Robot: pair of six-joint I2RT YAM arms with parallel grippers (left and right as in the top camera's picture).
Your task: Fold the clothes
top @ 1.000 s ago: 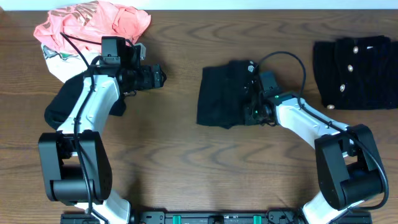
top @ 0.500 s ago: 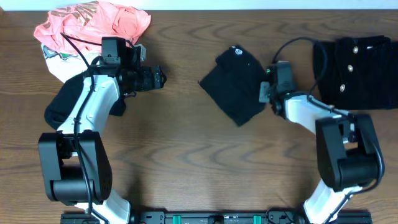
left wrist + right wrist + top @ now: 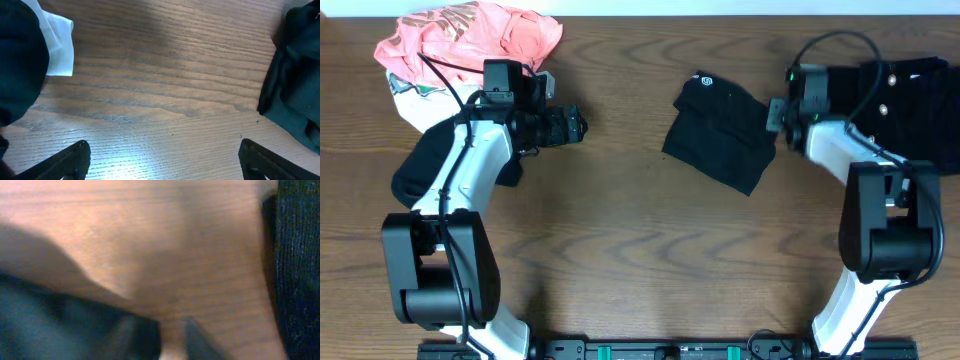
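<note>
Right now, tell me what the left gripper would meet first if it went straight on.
Probably the table: only bare wood shows ahead of the left gripper. The black T-shirt lies farther along, depth unclear.

Layout: T-shirt (image 3: 720, 130) lies on table (image 3: 620, 250), right of centre. Heap of garments (image 3: 470, 40) at far-left back, behind left gripper (image 3: 578, 126). Buttoned garment (image 3: 930, 110) at far right. Right gripper (image 3: 775, 115) between T-shirt and buttoned garment, at T-shirt's right edge.

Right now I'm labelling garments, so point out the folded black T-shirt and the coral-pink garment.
folded black T-shirt (image 3: 720, 135), overhead view, its middle.
coral-pink garment (image 3: 470, 35), overhead view, its bunched upper part.
</note>
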